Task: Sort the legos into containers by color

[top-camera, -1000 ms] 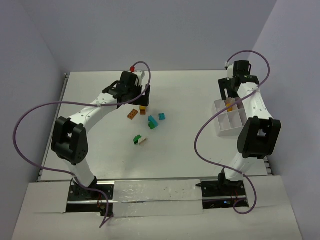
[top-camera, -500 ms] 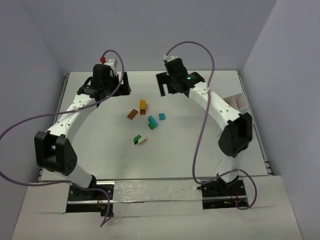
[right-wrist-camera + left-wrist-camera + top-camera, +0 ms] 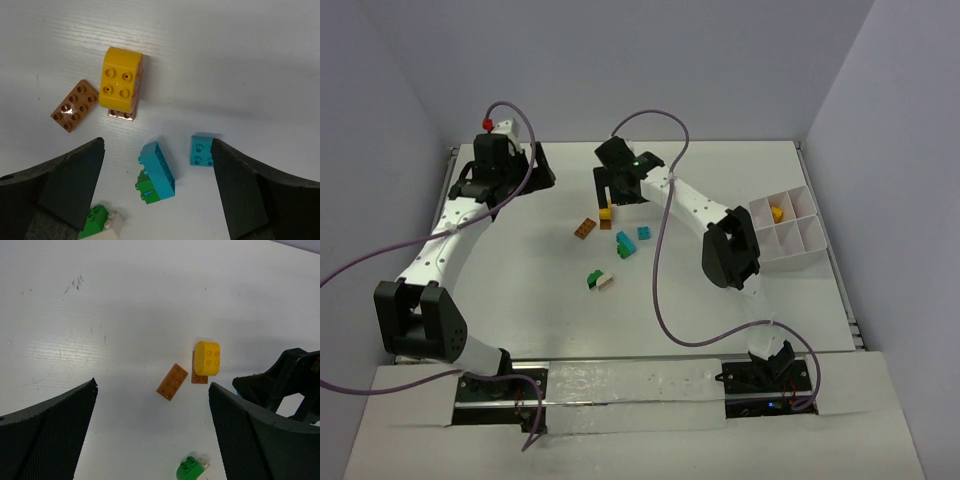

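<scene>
Both wide: left gripper (image 3: 152,384), right gripper (image 3: 157,141); brown brick (image 3: 121,114) mostly hidden beneath yellow brick (image 3: 120,82).

White table (image 3: 740,300), pale lavender walls (image 3: 620,70).

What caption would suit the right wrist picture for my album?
Right arm's open jaws hang over a yellow brick, brown plate and teal bricks.

The one readable mark, seen from the right wrist, is on the green brick (image 3: 145,191): a small pale-blue figure on its side face that looks like a "1". This brick lies tucked under the long teal brick (image 3: 159,167), at about five o'clock from the yellow brick (image 3: 119,77).
</scene>
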